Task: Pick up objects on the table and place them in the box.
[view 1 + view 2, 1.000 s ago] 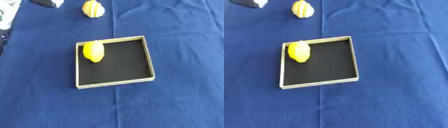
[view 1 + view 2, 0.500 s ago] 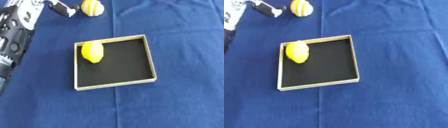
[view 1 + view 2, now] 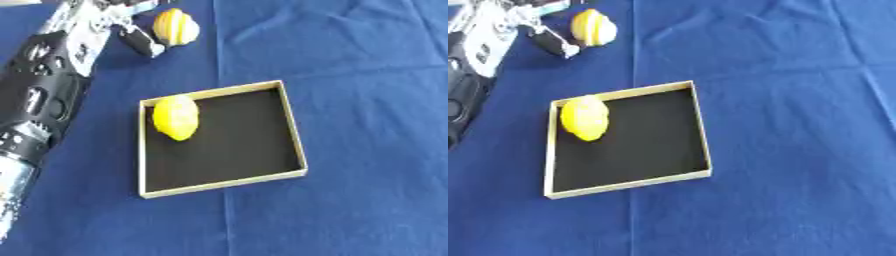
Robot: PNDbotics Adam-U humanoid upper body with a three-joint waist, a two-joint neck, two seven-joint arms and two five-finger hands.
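Observation:
A shallow tan-rimmed box (image 3: 294,134) with a black floor lies in the middle of the blue cloth. One yellow lemon (image 3: 175,117) rests inside it against the left wall. A second yellow fruit (image 3: 176,26), with pale stripes, lies on the cloth beyond the box at the top left. My left hand (image 3: 98,21) reaches in from the left, right beside this fruit. Its thumb (image 3: 140,41) points down to the fruit's left and its fingers stretch along the top edge. The hand is open and holds nothing. My right hand shows in no view.
My black and silver left forearm (image 3: 39,100) runs down the left side, beside the box's left wall. The blue cloth (image 3: 367,75) covers the table, with creases at the top right.
My left arm has come in from the left edge and its hand has moved up close to the striped yellow fruit. The box and the lemon in it have stayed put.

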